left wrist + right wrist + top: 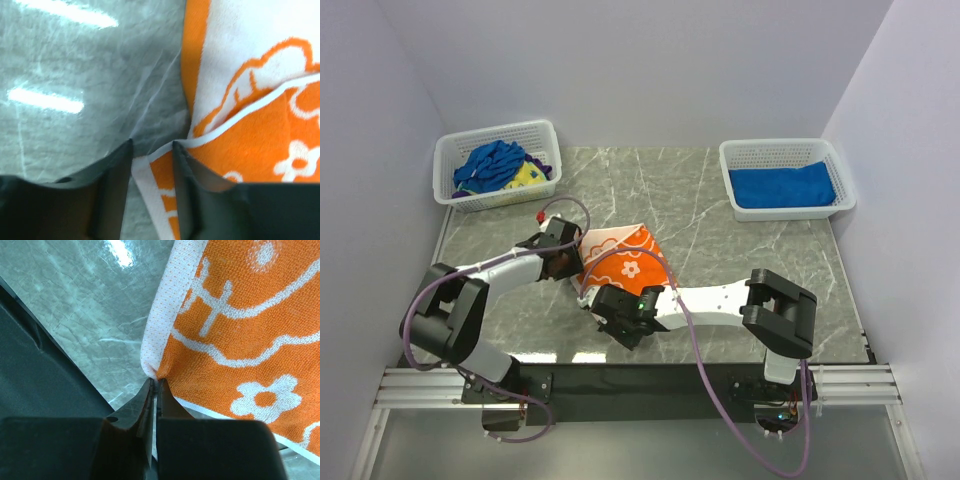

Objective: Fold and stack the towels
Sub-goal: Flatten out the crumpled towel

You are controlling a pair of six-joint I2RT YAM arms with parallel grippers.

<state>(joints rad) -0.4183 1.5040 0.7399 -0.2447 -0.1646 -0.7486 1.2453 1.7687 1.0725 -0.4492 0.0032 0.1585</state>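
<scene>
Crumpled towels point(500, 165) in left basket point(495, 130), blue towel point(782, 186) in right basket point(775, 143), right gripper point(156, 385) pinching orange towel point(240, 340), left gripper point(152, 145) hold unclear.

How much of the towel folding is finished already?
Done: one blue towel lies flat, looking folded, in the right basket. In hand: the orange towel on the table, its corner pinched by the right gripper, the left gripper straddling another edge. Left: finishing that fold, the crumpled towels in the left basket, and stacking.
</scene>
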